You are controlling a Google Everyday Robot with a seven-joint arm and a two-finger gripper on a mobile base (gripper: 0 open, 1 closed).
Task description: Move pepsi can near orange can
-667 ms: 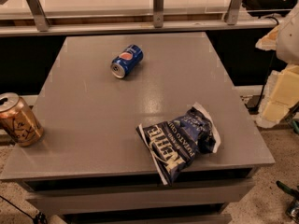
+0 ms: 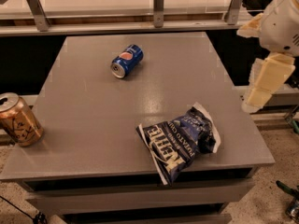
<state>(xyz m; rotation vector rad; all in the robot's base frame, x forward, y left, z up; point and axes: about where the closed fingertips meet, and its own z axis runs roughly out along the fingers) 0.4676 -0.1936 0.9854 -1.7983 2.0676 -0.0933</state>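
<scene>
Grey desk (image 2: 93, 125) w/ three things on it. Pepsi can (image 2: 126, 60) lies on its side, far-centre of the desk, a bit left of middle, silver end facing near-left. Can't tell if it's opened or what's inside.

Orange can (image 2: 18, 120) stands upright at the left edge, near side, silver top up. Contents not visible. The two cans are well apart, w/ bare desk between them.

Dark blue chip bag (image 2: 182, 141) lies flat and crinkled at near right, its near corner at the desk's front edge. Can't tell if it's full or empty.

Tool (image 2: 261, 85) hangs off the right side of the desk, above floor level, not touching anything, well apart from the pepsi can. Wide open.
</scene>
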